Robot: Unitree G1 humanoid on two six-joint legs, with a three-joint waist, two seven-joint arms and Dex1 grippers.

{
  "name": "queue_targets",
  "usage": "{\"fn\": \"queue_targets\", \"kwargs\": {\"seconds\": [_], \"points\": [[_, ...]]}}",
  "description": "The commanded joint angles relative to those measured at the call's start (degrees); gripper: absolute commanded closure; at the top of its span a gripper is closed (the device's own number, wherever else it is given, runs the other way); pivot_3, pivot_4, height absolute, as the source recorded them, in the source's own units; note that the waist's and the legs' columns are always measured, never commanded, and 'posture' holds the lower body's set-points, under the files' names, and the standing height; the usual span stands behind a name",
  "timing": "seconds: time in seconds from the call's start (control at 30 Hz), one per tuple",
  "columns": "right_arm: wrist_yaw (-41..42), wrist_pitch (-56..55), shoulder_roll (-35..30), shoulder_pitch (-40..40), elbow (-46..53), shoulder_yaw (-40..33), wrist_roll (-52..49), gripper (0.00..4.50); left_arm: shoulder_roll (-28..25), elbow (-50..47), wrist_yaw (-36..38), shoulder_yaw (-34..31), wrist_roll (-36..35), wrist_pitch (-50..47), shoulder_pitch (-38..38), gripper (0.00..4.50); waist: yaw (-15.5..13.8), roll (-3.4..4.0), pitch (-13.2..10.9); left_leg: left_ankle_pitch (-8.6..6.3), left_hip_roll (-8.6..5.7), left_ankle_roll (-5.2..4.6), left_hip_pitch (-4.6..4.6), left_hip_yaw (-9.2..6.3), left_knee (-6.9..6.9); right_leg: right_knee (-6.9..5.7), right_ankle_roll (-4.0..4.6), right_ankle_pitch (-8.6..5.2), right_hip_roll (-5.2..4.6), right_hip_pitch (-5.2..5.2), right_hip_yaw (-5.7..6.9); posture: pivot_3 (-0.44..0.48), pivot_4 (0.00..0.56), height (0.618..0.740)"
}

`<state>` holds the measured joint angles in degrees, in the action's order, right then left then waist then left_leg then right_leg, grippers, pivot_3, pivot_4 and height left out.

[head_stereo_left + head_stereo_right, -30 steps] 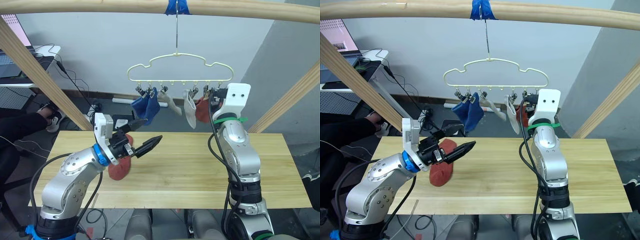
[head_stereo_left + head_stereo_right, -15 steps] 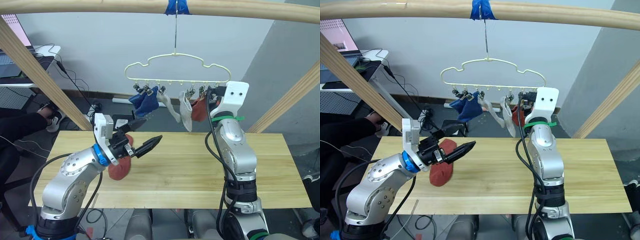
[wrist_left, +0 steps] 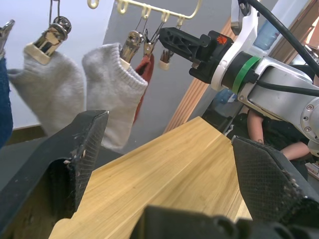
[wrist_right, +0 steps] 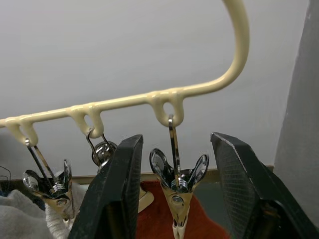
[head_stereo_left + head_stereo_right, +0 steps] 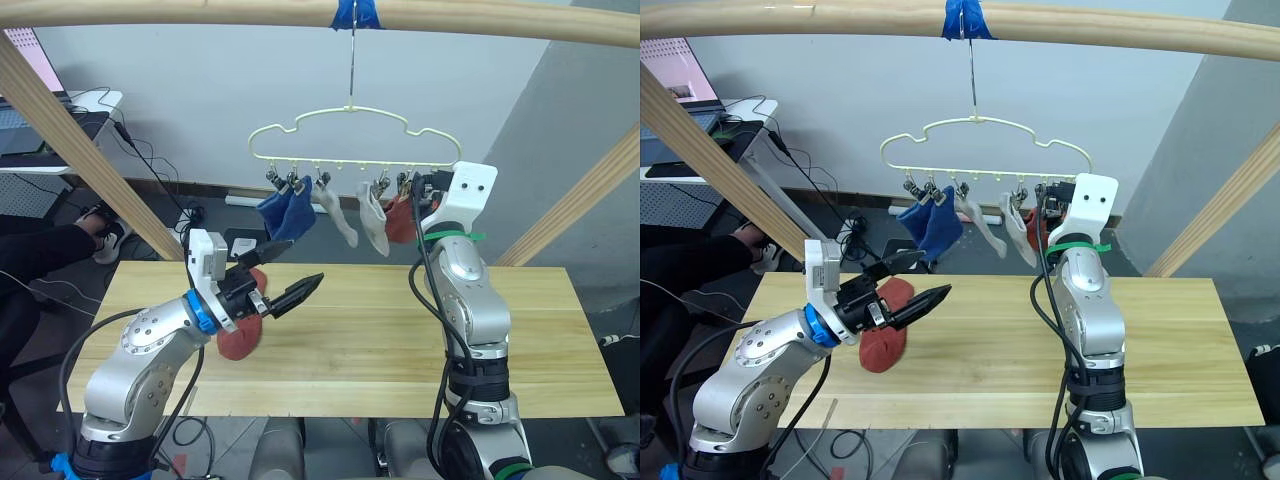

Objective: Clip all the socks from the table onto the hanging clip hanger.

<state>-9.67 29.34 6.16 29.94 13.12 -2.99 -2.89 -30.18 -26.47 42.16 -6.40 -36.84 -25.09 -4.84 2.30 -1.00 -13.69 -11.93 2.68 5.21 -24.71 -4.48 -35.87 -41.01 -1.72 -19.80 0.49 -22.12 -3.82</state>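
The clip hanger [image 5: 350, 140] hangs by its hook from the wooden pole [image 5: 200, 12] that crosses above the table [image 5: 400, 340]. Five socks hang from its clips in a row: two [image 5: 285, 212] at the left end, two [image 5: 372, 222] in the middle, and one [image 5: 402, 218] toward the right end. The right gripper [image 4: 173, 194] is raised at the hanger's right end, its jaws on either side of the last clip [image 4: 178, 181]. On the table's left part lies one sock [image 5: 240, 335], with the left gripper [image 5: 285, 275] above it.
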Motion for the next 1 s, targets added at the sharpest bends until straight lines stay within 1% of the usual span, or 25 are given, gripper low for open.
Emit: {"fn": "queue_targets", "kwargs": {"seconds": [0.03,0.17,0.27,0.37,0.43,0.47,0.6,0.7,0.8,0.87,0.9,1.0], "points": [[-0.18,-0.86,0.11,1.05,1.06,0.17,0.01,2.25,-0.07,-2.43,0.46,0.17,0.18,1.42,0.41,0.00,-0.01,0.00,0.00,0.00,0.00,0.00,0.00,0.00,0.00,0.00,0.00,0.00,0.00,0.00,0.00,0.063,0.221,0.740],[-0.13,-0.88,0.21,1.04,1.10,0.20,-0.07,2.25,-0.15,-2.46,0.52,0.26,0.23,1.71,0.62,0.00,-0.02,0.00,0.00,0.00,0.00,0.00,0.00,0.00,0.01,0.00,0.00,0.00,0.00,0.00,0.00,0.062,0.221,0.740],[0.07,-1.30,-0.11,1.13,1.08,0.39,0.22,2.86,-0.19,-2.32,0.57,0.39,0.26,1.91,0.62,0.00,-0.03,0.00,0.00,0.00,0.00,0.00,0.00,0.00,0.01,0.00,0.00,0.00,0.00,-0.01,-0.01,0.061,0.221,0.740],[0.10,-1.38,-0.26,1.08,1.25,0.54,0.37,3.85,-0.10,-2.38,0.54,0.58,0.25,1.95,0.74,0.00,-0.04,0.00,0.00,0.00,0.00,0.00,0.00,0.00,0.01,0.00,0.00,0.00,0.00,-0.01,-0.01,0.061,0.221,0.740],[0.13,-1.43,-0.30,1.07,1.26,0.58,0.36,4.32,-0.01,-2.36,0.51,0.77,0.33,2.02,0.81,0.00,-0.05,0.00,0.00,0.00,0.00,0.00,0.00,0.00,0.01,0.00,0.00,0.00,0.00,-0.01,-0.01,0.061,0.221,0.740],[0.22,-1.38,-0.34,1.02,1.36,0.62,0.32,4.48,0.04,-2.35,0.46,0.88,0.35,2.03,0.88,0.00,-0.05,0.00,0.00,0.00,0.00,0.00,0.00,0.00,0.01,0.00,0.00,0.00,0.00,-0.01,-0.01,0.061,0.221,0.740],[1.52,-0.69,-1.13,0.52,2.34,0.79,-0.18,4.48,-0.05,-2.35,0.31,1.11,0.51,2.01,1.30,0.00,-0.18,0.00,0.00,0.00,0.00,0.00,0.00,0.00,0.01,0.00,0.00,0.00,0.00,-0.01,-0.01,0.053,0.224,0.740],[6.69,1.46,-5.44,0.25,3.32,0.06,-2.01,4.48,-0.82,-0.65,-0.19,0.51,2.06,1.99,2.21,0.00,-0.24,0.01,-0.01,0.00,-0.01,0.00,0.00,0.02,0.01,0.01,0.00,0.00,0.00,-0.01,-0.02,0.048,0.224,0.740],[15.41,6.06,-13.47,0.74,3.85,-0.54,-5.25,4.48,-3.04,4.89,-2.90,-0.15,8.11,2.02,2.66,0.00,-0.45,0.02,-0.01,0.00,-0.02,0.00,0.00,0.03,0.01,0.03,0.00,0.00,-0.01,-0.01,-0.03,0.045,0.225,0.740],[19.05,7.97,-17.20,0.90,4.25,-0.74,-6.88,4.48,-4.04,8.82,-4.79,-0.56,11.83,3.19,2.31,0.00,-0.46,0.04,-0.02,0.00,-0.02,-0.01,0.01,0.01,0.01,0.02,0.00,0.00,0.00,0.00,-0.01,0.045,0.225,0.740],[20.40,8.42,-18.74,1.05,4.26,-0.93,-7.52,4.48,-4.27,11.17,-5.90,-0.87,13.48,3.90,1.77,0.00,-0.44,0.04,-0.02,0.00,-0.01,-0.01,0.02,0.01,0.01,0.01,0.00,0.00,0.00,0.00,-0.01,0.026,0.228,0.740],[25.25,10.46,-23.47,1.48,4.12,-0.89,-9.42,4.48,-5.17,20.08,-9.06,-0.49,17.97,2.66,-0.95,0.00,-0.41,0.03,-0.03,-0.01,-0.01,-0.02,0.02,0.02,0.01,0.03,0.00,0.00,0.00,0.00,-0.02,0.013,0.228,0.740]]}}
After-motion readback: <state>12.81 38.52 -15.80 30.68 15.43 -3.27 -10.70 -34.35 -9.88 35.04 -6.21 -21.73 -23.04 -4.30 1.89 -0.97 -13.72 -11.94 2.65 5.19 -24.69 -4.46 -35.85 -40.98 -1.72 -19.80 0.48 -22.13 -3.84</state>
